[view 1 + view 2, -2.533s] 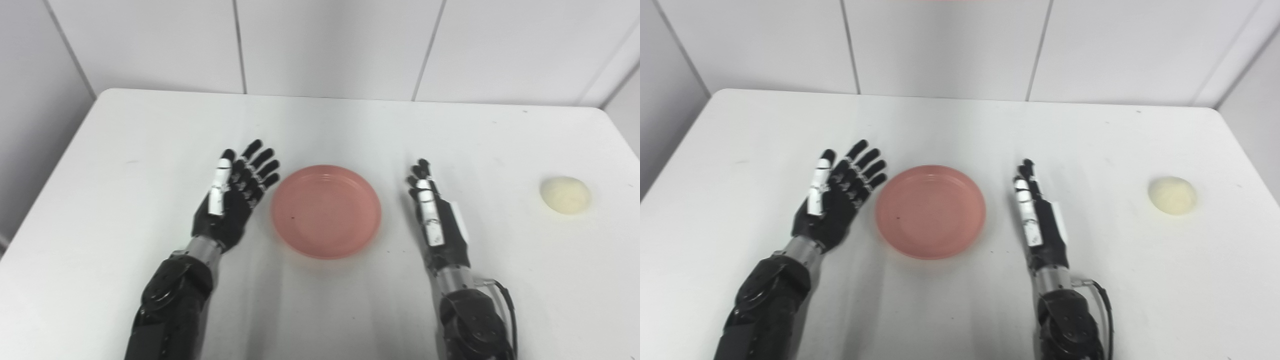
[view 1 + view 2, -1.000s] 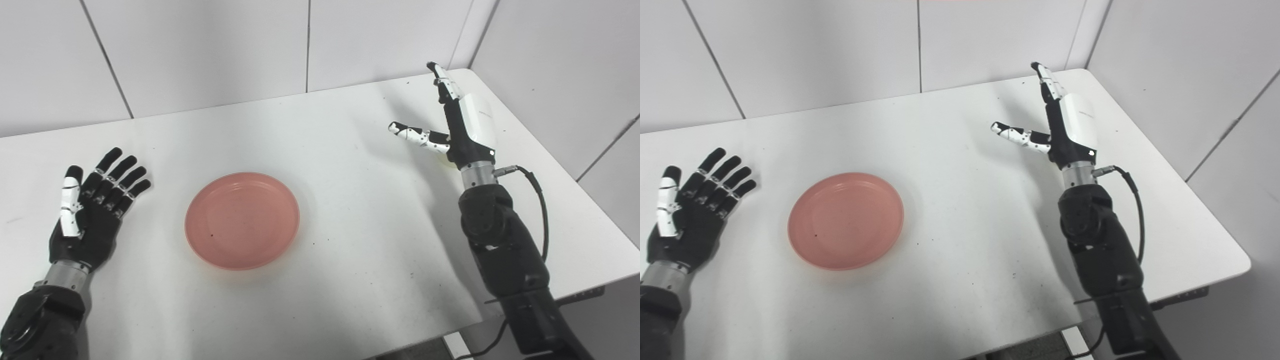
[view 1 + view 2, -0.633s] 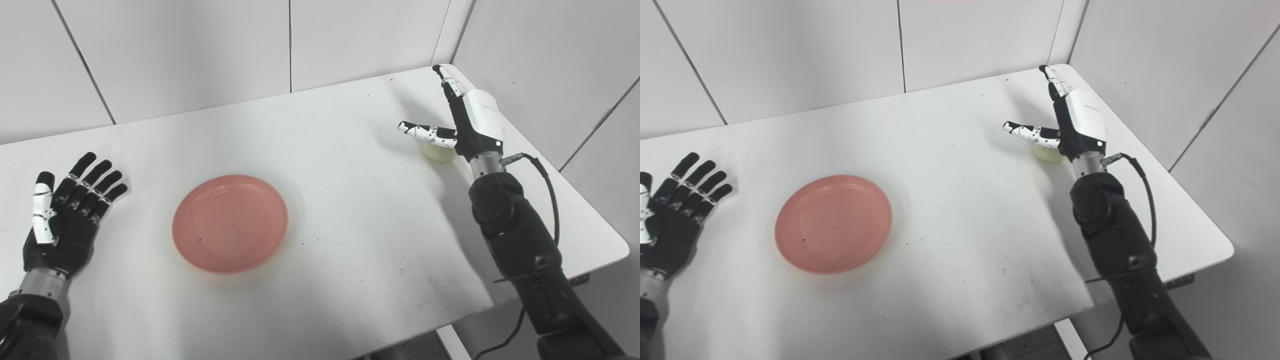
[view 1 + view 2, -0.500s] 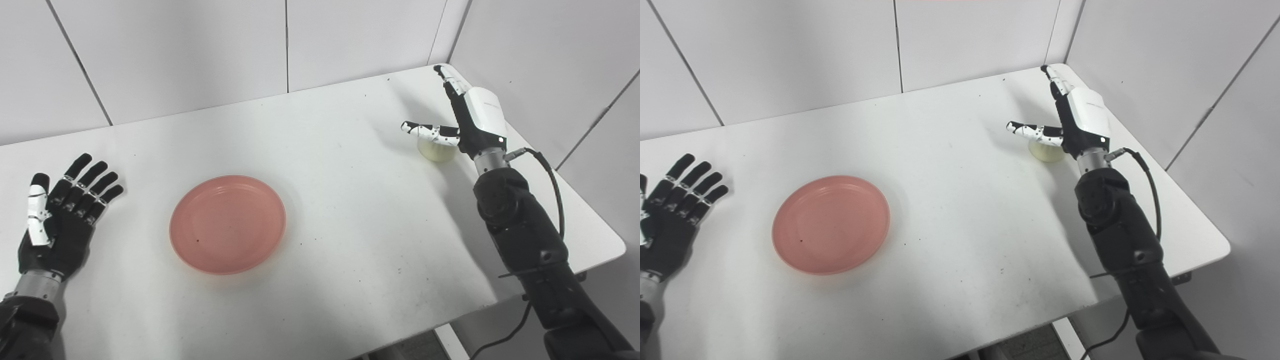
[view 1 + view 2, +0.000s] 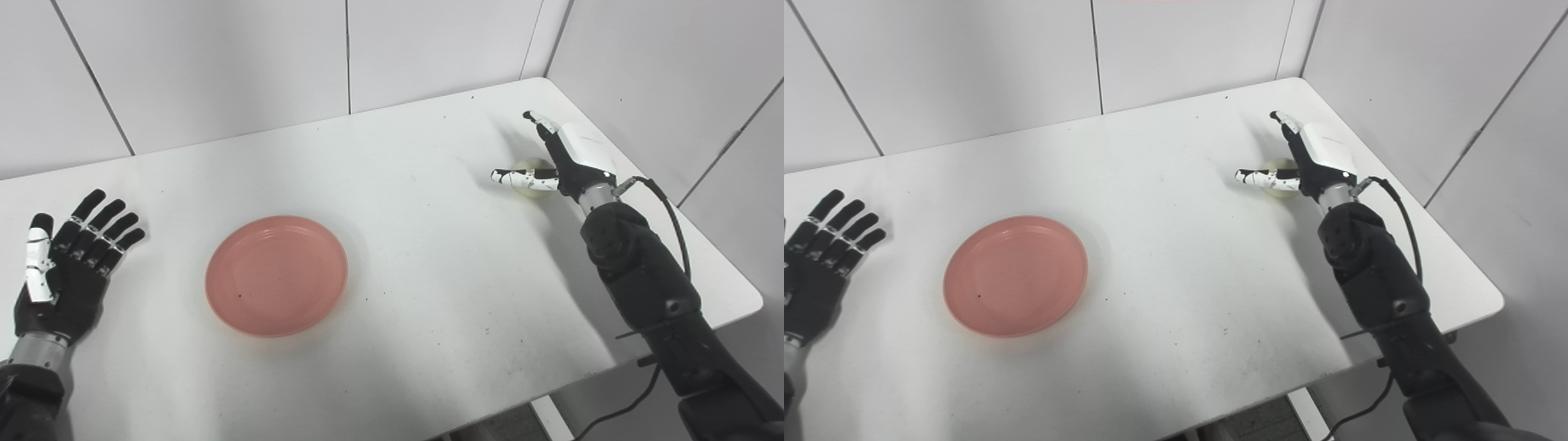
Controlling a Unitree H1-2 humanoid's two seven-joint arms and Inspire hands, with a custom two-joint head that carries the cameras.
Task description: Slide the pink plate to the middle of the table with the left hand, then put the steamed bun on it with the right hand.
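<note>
The pink plate (image 5: pixel 277 274) lies flat on the white table (image 5: pixel 404 257), left of the middle of the picture. My left hand (image 5: pixel 67 269) rests open, fingers spread, well left of the plate and apart from it. The pale steamed bun (image 5: pixel 530 184) sits near the table's far right side. My right hand (image 5: pixel 566 162) is open around it, thumb stretched in front of the bun and fingers over its top. The hand hides much of the bun. I cannot tell whether the fingers touch it.
White tiled walls (image 5: pixel 245 55) stand behind the table and along its right side. The table's right edge (image 5: pixel 1458 245) runs close beside my right arm. A black cable (image 5: pixel 667 214) loops from the right wrist.
The camera has swung to the right. My right hand has lowered over the bun, fingers tipping down onto it. The left hand and the plate stay put.
</note>
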